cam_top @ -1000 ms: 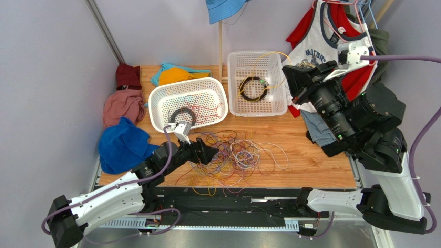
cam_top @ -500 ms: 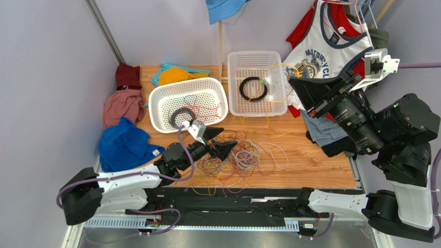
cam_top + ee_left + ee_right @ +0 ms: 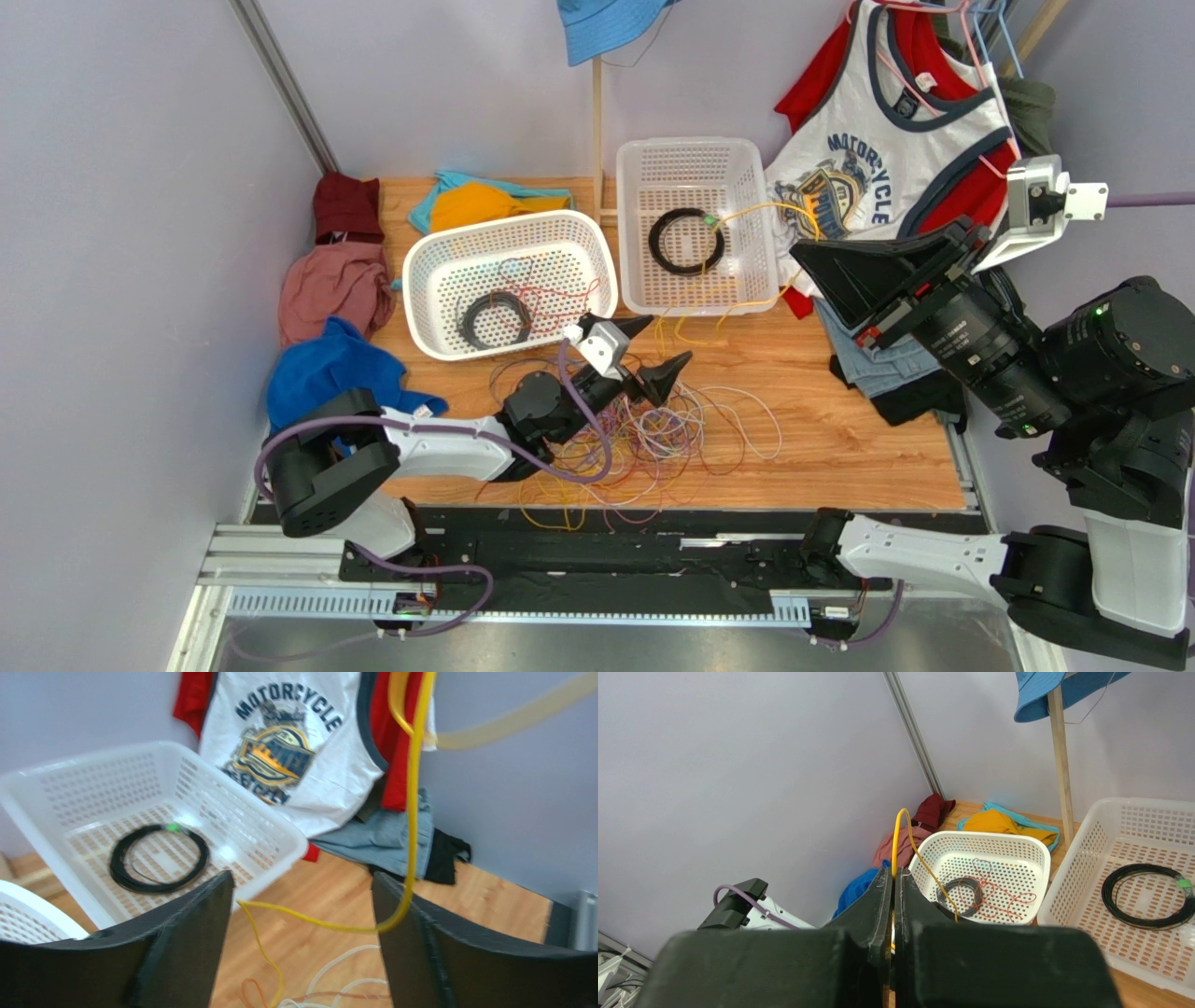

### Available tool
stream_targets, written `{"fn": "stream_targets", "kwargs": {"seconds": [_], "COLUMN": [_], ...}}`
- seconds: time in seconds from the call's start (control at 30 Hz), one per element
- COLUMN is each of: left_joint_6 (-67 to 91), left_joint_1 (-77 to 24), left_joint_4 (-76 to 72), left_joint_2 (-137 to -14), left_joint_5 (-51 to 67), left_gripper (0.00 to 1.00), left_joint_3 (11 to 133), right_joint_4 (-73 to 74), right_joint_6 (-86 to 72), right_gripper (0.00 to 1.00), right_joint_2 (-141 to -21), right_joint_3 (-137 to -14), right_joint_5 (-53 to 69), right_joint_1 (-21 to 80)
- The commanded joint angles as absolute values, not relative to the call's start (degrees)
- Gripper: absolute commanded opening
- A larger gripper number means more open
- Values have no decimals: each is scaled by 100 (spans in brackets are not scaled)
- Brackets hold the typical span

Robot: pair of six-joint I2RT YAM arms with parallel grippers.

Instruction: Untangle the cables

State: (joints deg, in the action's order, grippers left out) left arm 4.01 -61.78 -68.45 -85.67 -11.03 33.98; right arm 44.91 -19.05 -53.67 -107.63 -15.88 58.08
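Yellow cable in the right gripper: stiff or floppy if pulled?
Likely floppy: the yellow cable sags in a loose curve. Probably light: the right gripper holds it by a thin pinch. Pulling may drag the tangle, where its low end seems to run.

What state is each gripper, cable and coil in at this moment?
left gripper: jaws open, yellow cable passing loose between them
right gripper: raised, jaws shut on the yellow cable
cable tangle: knotted, lying on the table
black coil: neatly wound, flat in the right basket
dark coil: wound, in the left basket
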Motion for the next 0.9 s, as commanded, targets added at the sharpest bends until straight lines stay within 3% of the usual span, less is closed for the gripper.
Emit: {"fn": "stream_targets", "kwargs": {"seconds": [0.0, 0.07, 0.17, 0.2, 0.33, 0.37, 0.4, 0.47, 0.67, 0.87], "left_joint_6": [0, 0, 9, 61, 368, 482, 710, 887, 1493, 1766], "left_joint_1": [-6161, -6126, -6117, -6117, -6117, -6108, -6108, -6091, -6091, -6091], "left_joint_4": [-7471, -7497, -7401, -7200, -6340, -5841, -4418, -2264, 1671, 3232], "left_joint_2": [-8736, -8693, -8457, -8359, -7543, -7002, -6726, -6130, -5809, -6354], "left_joint_5": [-1537, -1564, -1556, -1625, -1740, -1827, -1837, -1724, -1697, -1293], "left_gripper": [61, 45, 3, 0, 0, 0, 0, 0, 0, 0], "left_joint_3": [3841, 3858, 3815, 3814, 3691, 3778, 3945, 4699, 7256, 9446], "right_joint_4": [4500, 4456, 4368, 4333, 4316, 4315, 4281, 4228, 3912, 3261], "right_joint_6": [-1942, -1951, -1960, -1960, -1960, -1960, -1943, -1934, -2118, -2188], "right_gripper": [0, 0, 0, 0, 0, 0, 0, 0, 0, 0], "right_joint_2": [-5186, -5107, -4940, -4896, -4519, -4413, -4308, -3957, -3262, -3260], "right_joint_3": [-10556, -10460, -10205, -10082, -9679, -9572, -9406, -8862, -7377, -6479], "right_joint_5": [-1547, -1547, -1573, -1608, -1819, -1889, -2064, -2275, -2348, -1452], "right_joint_1": [5827, 5818, 5818, 5818, 5818, 5827, 5818, 5818, 5818, 5818]}}
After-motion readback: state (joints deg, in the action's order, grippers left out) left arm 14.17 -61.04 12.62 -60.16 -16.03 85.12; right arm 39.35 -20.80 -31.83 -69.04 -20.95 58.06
